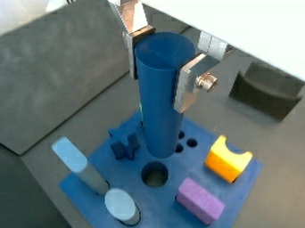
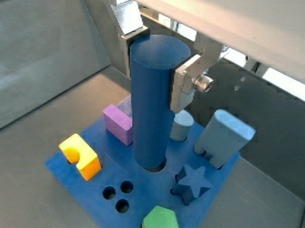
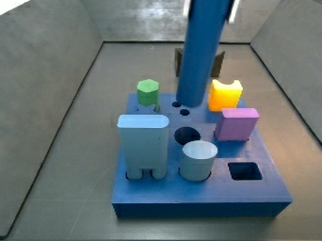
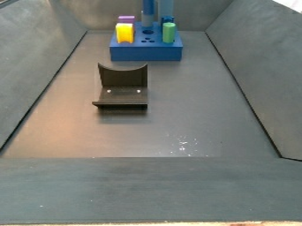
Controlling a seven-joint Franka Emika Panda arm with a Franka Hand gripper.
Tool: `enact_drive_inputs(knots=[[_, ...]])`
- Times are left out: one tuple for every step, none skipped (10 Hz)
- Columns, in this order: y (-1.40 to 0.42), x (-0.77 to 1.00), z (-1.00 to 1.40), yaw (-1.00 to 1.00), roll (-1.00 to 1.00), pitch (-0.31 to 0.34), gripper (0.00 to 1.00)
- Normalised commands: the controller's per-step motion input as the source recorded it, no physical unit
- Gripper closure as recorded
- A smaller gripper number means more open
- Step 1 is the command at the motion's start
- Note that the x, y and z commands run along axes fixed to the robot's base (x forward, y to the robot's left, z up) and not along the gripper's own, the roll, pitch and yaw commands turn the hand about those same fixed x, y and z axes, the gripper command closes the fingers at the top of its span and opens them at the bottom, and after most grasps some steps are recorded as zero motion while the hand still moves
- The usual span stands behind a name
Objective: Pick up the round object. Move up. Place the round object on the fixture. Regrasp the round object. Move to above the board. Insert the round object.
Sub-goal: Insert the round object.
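Where the dark bench (image 4: 154, 132) is seen whole in a side view, the board (image 4: 147, 51) is found at its far end, well apart from the fixture (image 4: 122, 88), which stands alone near the middle of the floor. The board (image 3: 201, 193) is shown closer in a side view as a flat blue square carrying several pieces. The round object (image 3: 205, 47) is held upright above it, its lower end hanging clear of the board above a round hole (image 3: 186, 109), which is seen open. In both wrist views the rod (image 1: 161, 93) (image 2: 155, 102) is seen gripped near its top by the claw (image 1: 163, 55) (image 2: 160, 55), whose silver fingers (image 1: 192, 82) are closed narrowly against its sides.

Around the rod, a tall pale-blue block (image 3: 145, 143) and a short pale cylinder (image 3: 198, 159) are seen standing at the near edge of the board. A purple block (image 3: 236, 123) and a yellow notched block (image 3: 225, 94) are set along one side, and a green hexagonal piece (image 3: 149, 91) stands at the other. A dark-blue star piece (image 2: 194, 181) is seen in a wrist view beside the rod's base. A square hole (image 3: 246, 171) lies open at a near corner, and three small dots (image 2: 117, 192) are visible on the board in a wrist view.
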Motion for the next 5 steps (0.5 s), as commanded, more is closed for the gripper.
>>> enact_drive_inputs(knots=[[-0.06, 0.0, -0.48, -0.13, -0.15, -0.091, 1.0], [-0.14, 0.0, -0.36, -0.1, -0.12, -0.094, 1.0], [-0.19, 0.0, -0.36, -0.08, -0.06, -0.091, 1.0], [-0.16, 0.0, -0.38, -0.03, -0.02, -0.104, 1.0], [-0.1, 0.0, -0.39, 0.0, 0.0, -0.091, 1.0]])
